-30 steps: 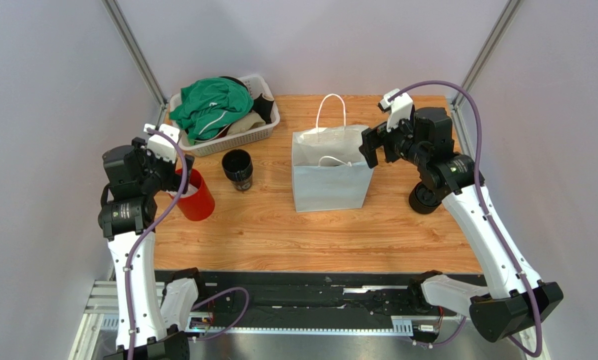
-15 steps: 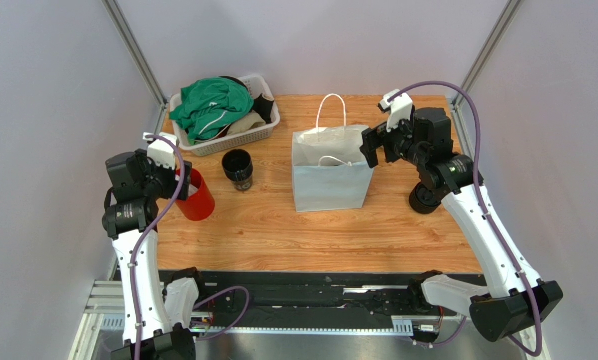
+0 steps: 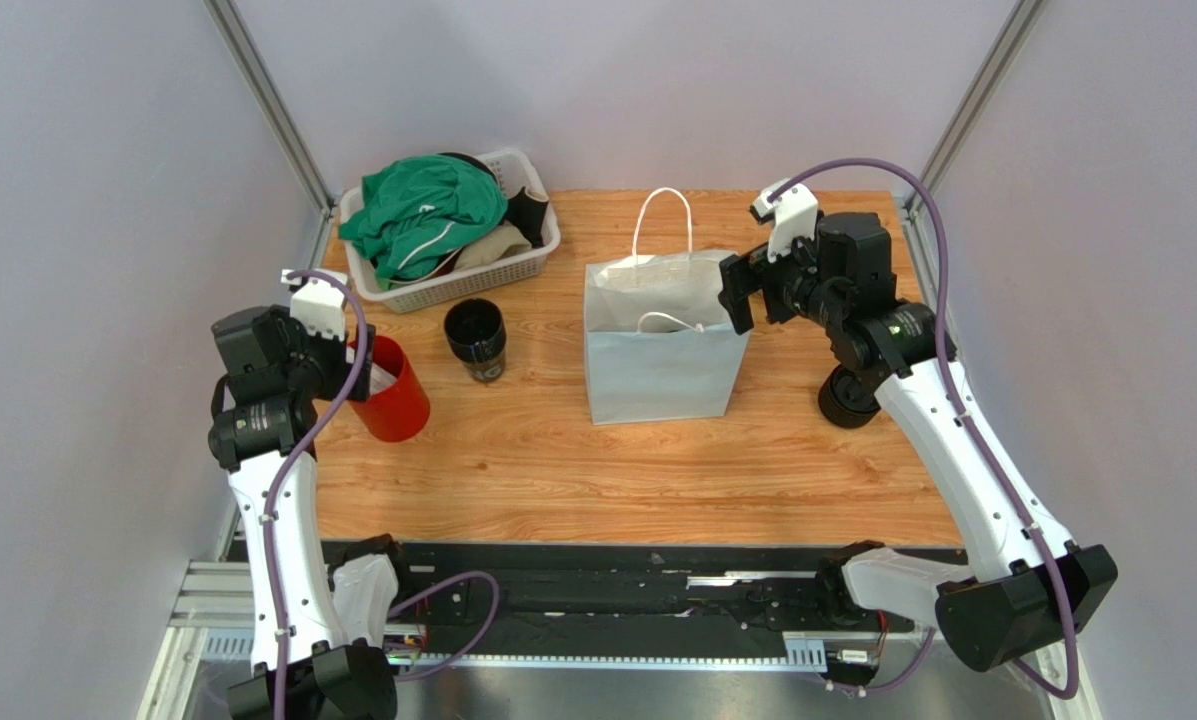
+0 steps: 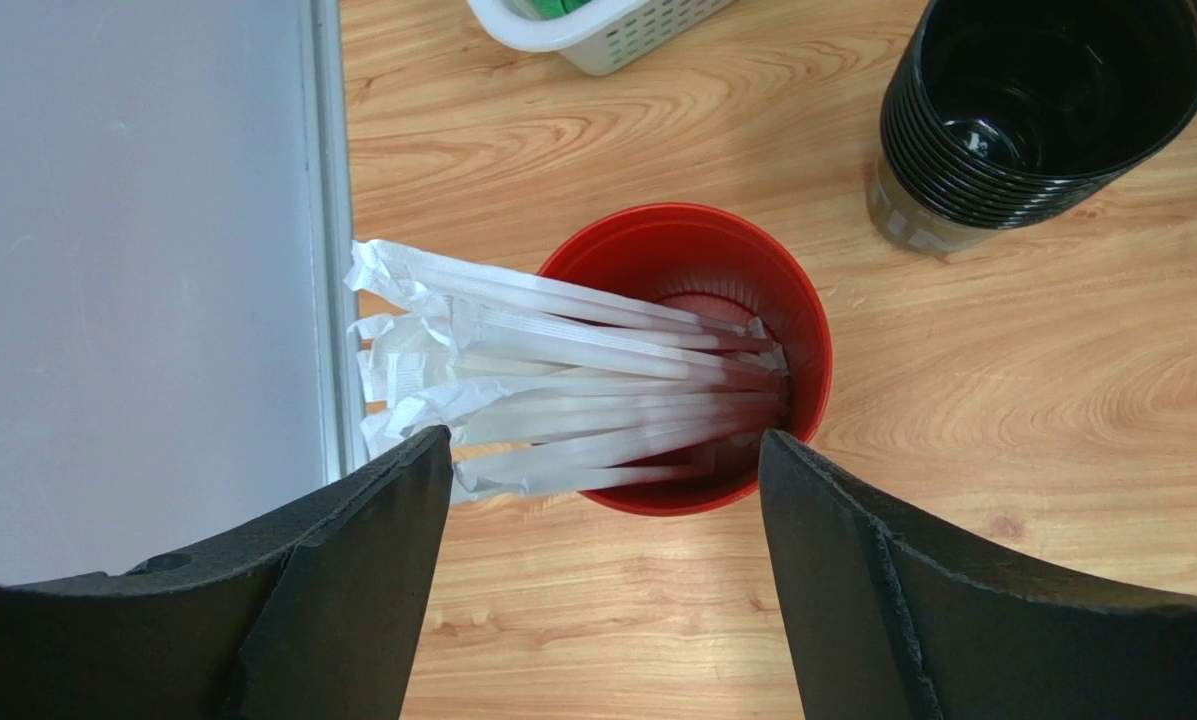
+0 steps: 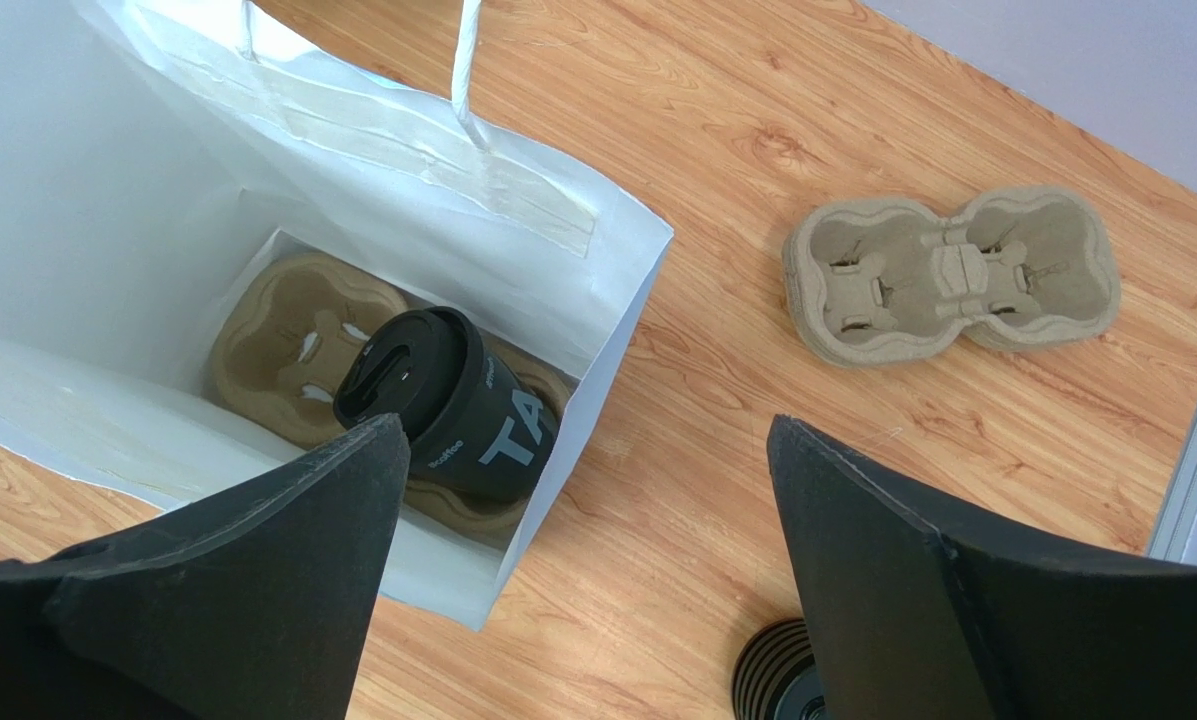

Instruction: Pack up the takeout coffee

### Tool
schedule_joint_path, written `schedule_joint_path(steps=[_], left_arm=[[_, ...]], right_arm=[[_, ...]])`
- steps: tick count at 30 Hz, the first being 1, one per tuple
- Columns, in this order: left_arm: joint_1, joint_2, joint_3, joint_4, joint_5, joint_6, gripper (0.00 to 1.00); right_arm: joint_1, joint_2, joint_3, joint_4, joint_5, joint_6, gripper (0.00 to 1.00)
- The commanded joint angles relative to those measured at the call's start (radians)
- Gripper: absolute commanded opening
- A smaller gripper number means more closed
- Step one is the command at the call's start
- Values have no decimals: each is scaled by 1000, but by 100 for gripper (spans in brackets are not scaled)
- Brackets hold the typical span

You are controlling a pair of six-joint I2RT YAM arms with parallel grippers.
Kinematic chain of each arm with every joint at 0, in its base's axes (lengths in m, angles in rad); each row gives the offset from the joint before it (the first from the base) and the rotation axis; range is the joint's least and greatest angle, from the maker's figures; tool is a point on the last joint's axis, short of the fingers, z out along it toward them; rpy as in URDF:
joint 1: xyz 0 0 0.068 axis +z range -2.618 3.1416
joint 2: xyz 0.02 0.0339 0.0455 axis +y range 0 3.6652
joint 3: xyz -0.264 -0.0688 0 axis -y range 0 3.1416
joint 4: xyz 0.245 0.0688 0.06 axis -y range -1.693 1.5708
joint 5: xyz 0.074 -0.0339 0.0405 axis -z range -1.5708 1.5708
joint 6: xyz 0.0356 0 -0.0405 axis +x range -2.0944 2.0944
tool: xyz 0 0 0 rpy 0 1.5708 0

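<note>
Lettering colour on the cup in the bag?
White, on the black lidded paper coffee cup; clearest in the right wrist view.

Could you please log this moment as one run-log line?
takeout coffee: in carrier inside paper bag | right end effector: open, empty, at paper bag's top | left end effector: open, empty, above red cup holding straws

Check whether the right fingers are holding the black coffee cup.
No, the coffee cup sits in a carrier inside the white bag, clear of the spread right fingers.
</note>
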Motion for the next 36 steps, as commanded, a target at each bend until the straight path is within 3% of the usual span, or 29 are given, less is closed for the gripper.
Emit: schedule_joint_path(steps=[1,10,15,27,36], left_arm=[[29,-20,-3,47,-4,6,83],[53,-5,-1,64,18,-15,82],[60,14,-44,92,9,-3,74],[99,41,-81,129,35,3,67],[107,44,-89,126,58,5,49]], right_arm=[[-1,-5,-8,46,12,8,95],[-4,-11,-9,46,9,8,95],[-13,-11,-9,46,7,11,95],[-18,-3,-11,46,4,14,95],[-18,-3,-13,48,4,14,94]])
